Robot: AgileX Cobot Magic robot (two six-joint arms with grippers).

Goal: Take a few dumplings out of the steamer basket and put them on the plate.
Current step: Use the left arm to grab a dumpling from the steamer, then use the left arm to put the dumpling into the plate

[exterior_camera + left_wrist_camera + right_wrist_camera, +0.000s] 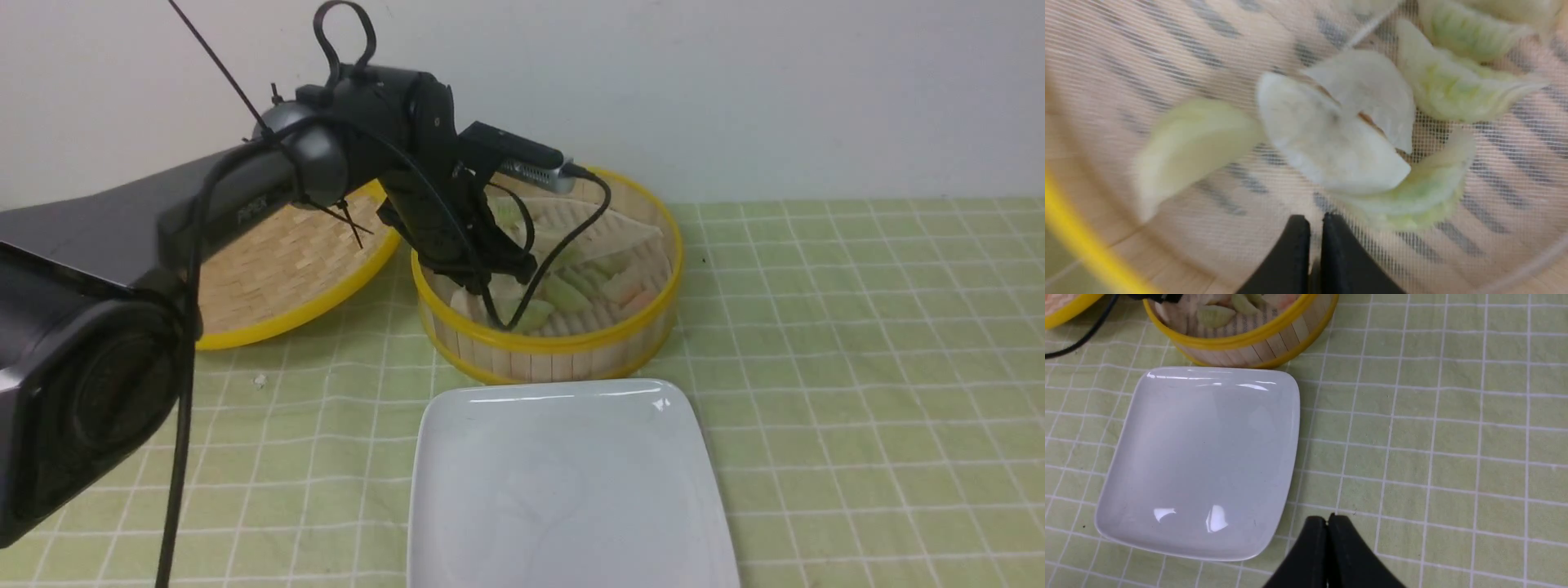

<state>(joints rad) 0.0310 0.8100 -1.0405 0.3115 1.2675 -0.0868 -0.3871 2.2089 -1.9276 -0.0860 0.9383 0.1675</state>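
Left wrist close inside steamer basket (pixel 571 363); front wider.

Checked tablecloth (pixel 857 367), steamer basket (pixel 555 357), lid (pixel 277 269), plate (pixel 563 490)

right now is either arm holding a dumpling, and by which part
Nothing is held. The left gripper is in the steamer basket, jaws shut empty beside the dumplings; the right gripper is shut empty too.

Closed right tool (pixel 1327 519) near white plate (pixel 1200 457)
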